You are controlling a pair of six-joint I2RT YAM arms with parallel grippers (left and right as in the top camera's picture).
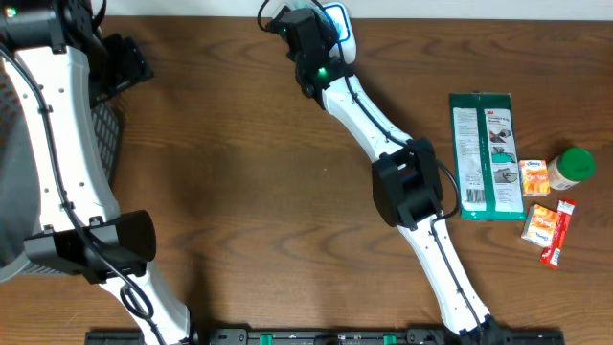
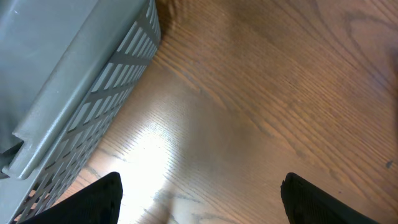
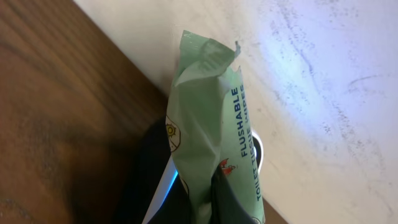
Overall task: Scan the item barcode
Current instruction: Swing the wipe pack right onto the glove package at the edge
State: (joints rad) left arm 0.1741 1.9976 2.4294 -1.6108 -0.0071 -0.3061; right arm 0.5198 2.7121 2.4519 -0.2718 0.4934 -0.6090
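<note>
Item: wipes [image 3: 208, 124], green soft pack, held up at the far edge of the counter [image 1: 239, 172], right by the scanner [image 1: 340, 24].
Grip: right end effector [image 1: 308, 43] closed on the lower part of the pack; top flap free and creased.
Idle arm: left end effector [image 2: 199, 205] wide open, empty, high over bare wood beside the basket [image 2: 74, 81].
Barcode: not seen in any view; face turned to the scanner cannot be told.
Risk, missed read: likely if the soft film wrinkles or tilts, bending the code or turning it away.
Risk, slip: narrow pinch on slick film; could sag or slide out during a turn.
Risk, knock: pack very close to the scanner; a small push could shift it toward the edge.
</note>
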